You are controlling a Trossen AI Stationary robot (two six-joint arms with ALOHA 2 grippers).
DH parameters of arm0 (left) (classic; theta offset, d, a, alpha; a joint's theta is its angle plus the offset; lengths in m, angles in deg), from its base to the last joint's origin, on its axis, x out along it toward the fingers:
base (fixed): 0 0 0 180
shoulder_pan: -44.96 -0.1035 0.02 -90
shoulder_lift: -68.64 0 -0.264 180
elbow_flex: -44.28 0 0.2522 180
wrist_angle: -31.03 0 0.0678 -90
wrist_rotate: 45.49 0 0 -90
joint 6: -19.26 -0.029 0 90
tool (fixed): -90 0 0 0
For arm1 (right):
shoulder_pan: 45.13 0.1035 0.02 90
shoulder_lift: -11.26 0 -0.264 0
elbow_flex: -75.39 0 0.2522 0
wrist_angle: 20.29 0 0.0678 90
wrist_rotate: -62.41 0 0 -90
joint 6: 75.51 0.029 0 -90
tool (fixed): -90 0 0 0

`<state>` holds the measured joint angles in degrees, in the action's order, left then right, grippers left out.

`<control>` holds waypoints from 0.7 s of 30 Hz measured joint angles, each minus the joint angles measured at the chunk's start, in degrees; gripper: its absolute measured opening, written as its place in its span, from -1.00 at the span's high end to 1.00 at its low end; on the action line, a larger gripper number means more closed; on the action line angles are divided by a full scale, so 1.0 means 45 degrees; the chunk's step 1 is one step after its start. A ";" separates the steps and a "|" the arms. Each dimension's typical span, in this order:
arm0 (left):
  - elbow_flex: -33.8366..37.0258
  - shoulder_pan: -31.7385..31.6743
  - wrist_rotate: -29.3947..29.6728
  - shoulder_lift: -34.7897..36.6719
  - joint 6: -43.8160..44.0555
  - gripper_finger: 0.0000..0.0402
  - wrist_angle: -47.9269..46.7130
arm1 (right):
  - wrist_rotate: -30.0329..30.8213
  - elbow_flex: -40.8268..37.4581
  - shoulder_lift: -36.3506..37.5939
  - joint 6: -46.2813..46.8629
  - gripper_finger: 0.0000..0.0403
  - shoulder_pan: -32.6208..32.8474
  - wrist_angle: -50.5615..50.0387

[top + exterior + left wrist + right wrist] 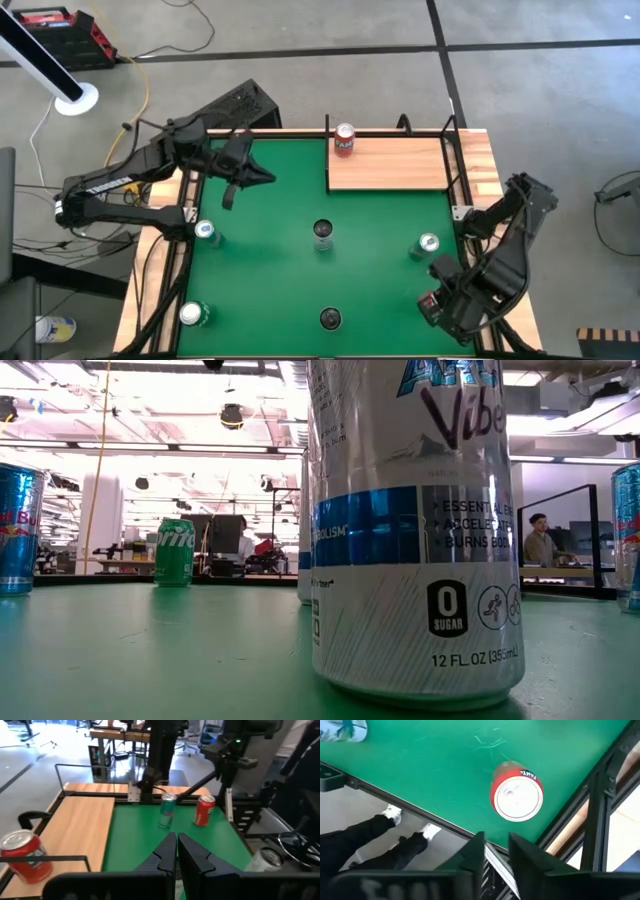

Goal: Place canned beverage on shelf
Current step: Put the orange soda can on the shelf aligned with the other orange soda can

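Observation:
A red can (344, 140) stands upright on its base at the far left corner of the pale-wood shelf (390, 168); it also shows in the left wrist view (22, 856). My left gripper (262, 175) hovers over the green felt to the left of the shelf, shut and empty (176, 852). My right gripper (440, 300) waits above the table's near right corner, open a little and empty (496, 851), beside a red Fanta can (517, 795) that stands on the felt.
Several cans stand on the felt: a blue one (205, 232), a green Sprite (192, 313), two dark-topped ones (322, 232) (330, 318), one at the right (428, 243). A white and blue can (415, 530) fills the low view. A person's feet (410, 827) show beyond the near edge.

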<state>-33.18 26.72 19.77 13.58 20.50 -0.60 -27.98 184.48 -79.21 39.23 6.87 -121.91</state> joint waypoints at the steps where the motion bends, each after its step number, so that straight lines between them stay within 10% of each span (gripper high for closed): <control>1: 0.0000 0.0082 0.0141 0.0096 0.0062 1.00 0.0011 | 0.0068 0.0000 0.0003 -0.0174 0.31 0.0006 0.0003; 11: 0.0000 0.0386 0.2015 0.0584 0.0528 1.00 0.0021 | -0.0147 -0.1487 0.0312 -0.1768 -0.70 0.0043 -0.0014; 21: 0.0000 0.0443 0.3010 0.0387 0.1895 1.00 0.0187 | -0.0760 -0.5542 0.2170 -0.2080 -0.98 0.0235 0.3239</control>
<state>-33.18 28.71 33.31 15.32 29.02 0.24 -31.40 159.54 -69.44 29.86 7.93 -107.33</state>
